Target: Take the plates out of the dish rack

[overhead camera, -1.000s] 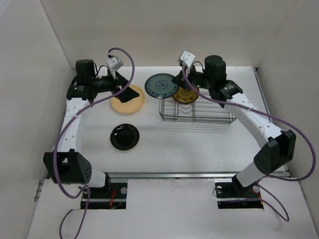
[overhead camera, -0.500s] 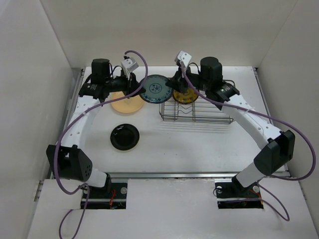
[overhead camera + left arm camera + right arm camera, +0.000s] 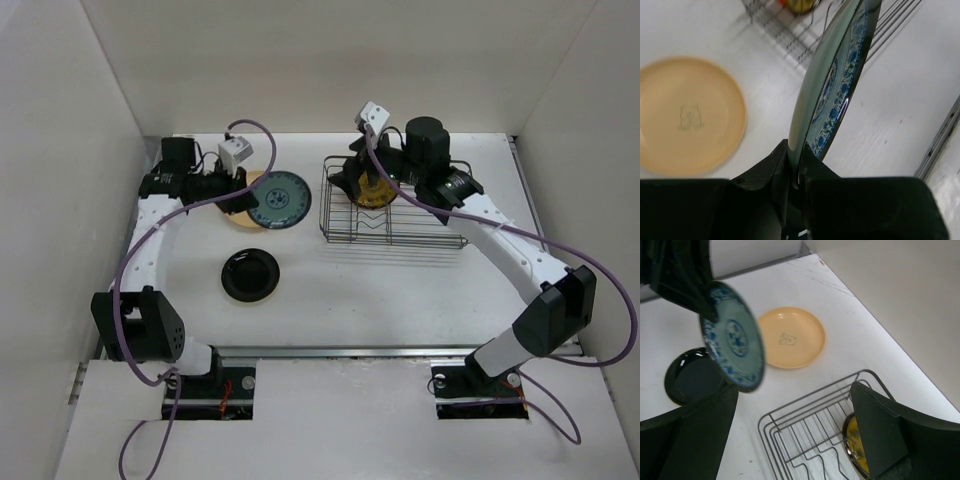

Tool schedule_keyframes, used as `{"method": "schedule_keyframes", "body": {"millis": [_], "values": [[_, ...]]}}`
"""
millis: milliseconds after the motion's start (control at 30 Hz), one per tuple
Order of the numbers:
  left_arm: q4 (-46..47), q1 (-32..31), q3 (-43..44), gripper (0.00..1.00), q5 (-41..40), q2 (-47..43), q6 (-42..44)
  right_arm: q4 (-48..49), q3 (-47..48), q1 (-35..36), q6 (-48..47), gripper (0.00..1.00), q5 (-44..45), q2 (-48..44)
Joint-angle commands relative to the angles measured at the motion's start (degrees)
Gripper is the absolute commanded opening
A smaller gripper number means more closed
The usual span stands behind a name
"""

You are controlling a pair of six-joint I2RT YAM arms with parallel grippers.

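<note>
The left gripper (image 3: 795,161) is pinched tight on the rim of the round dark teal plate with a blue pattern (image 3: 840,75), holding it on edge and tilted, outside the rectangular dark wire dish rack (image 3: 420,228). In the top view this plate sits between the rack and the large plain peach plate (image 3: 790,337) and overlaps the peach plate's right edge. The peach plate lies flat on the white table (image 3: 400,290), and a glossy black round plate (image 3: 250,275) lies flat nearer the arm bases, well apart from the rack. The right gripper (image 3: 794,387) hangs over the rack's left end with its jaws spread wide and nothing between them. Just beside it, a yellow patterned plate (image 3: 372,190) stands on edge inside the rack's left end.
</note>
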Motion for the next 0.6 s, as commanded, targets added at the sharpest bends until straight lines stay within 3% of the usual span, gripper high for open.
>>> {"method": "schedule_keyframes", "body": {"millis": [0,200,333,567], "values": [[-15.23,5.30,-2.88,0.00,-2.00,0.18,15.72,3.66,-1.48,-1.88,-1.81,1.00,4.78,-2.82],[-31.68,15.85,-6.75,0.00,-1.39,4.66,37.61,3.66,-2.90,-4.87,-3.48,1.00,5.49,-3.34],[-31.70,16.48,-11.39,0.00,-4.81,6.51,42.64,3.66,-4.12,-5.41,-4.62,1.00,6.11,-3.35],[-31.70,16.48,-12.55,0.00,-5.43,13.19,44.32,3.66,-4.65,-6.46,-5.15,1.00,6.11,-3.35]]}}
